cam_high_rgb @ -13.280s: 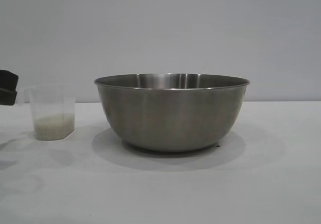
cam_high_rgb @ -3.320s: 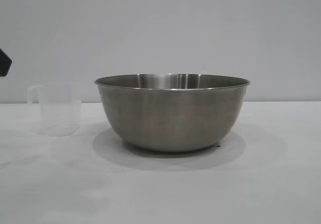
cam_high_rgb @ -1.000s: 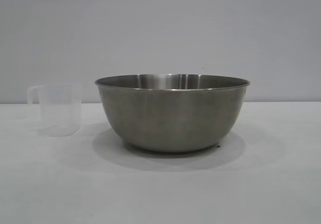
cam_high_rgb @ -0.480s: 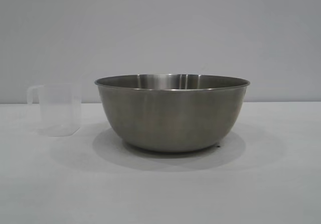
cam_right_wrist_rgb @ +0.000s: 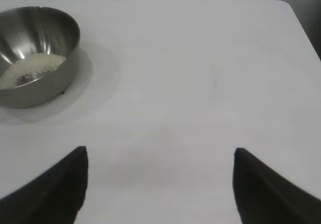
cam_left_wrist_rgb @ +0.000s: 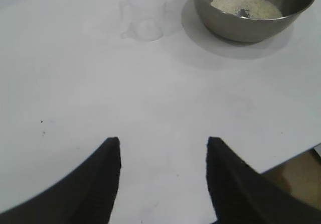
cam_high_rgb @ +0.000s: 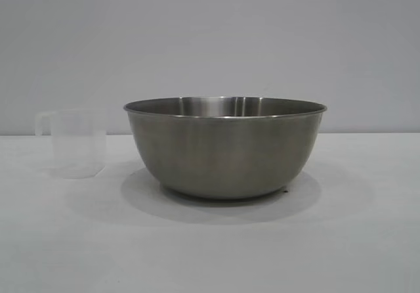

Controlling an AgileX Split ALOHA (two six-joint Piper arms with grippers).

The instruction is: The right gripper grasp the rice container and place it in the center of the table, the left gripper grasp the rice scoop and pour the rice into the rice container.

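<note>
At the centre of the white table (cam_high_rgb: 367,240), the rice container (cam_high_rgb: 225,147) stands upright with the rice (cam_left_wrist_rgb: 246,5) spread in a pale heap across its bottom, visible in both wrist views. At the bowl's nine o'clock in the exterior view, just beside it but apart, the rice scoop (cam_high_rgb: 73,142) sits upright and empty, handle turned away from the bowl. The cup held a layer of grains thirteen seconds ago; three seconds ago it was already drained and set down, with a dark edge of the left arm lifting away at the frame's side, and since then nothing on the table has shifted. The left gripper (cam_left_wrist_rgb: 163,146) now hangs well back from cup and bowl with its jaws spread and nothing between them; the right gripper (cam_right_wrist_rgb: 159,153), equally wide and unladen, hovers over bare table far from the bowl. Both placement and pour appear finished, leaving the arms only to withdraw.
</note>
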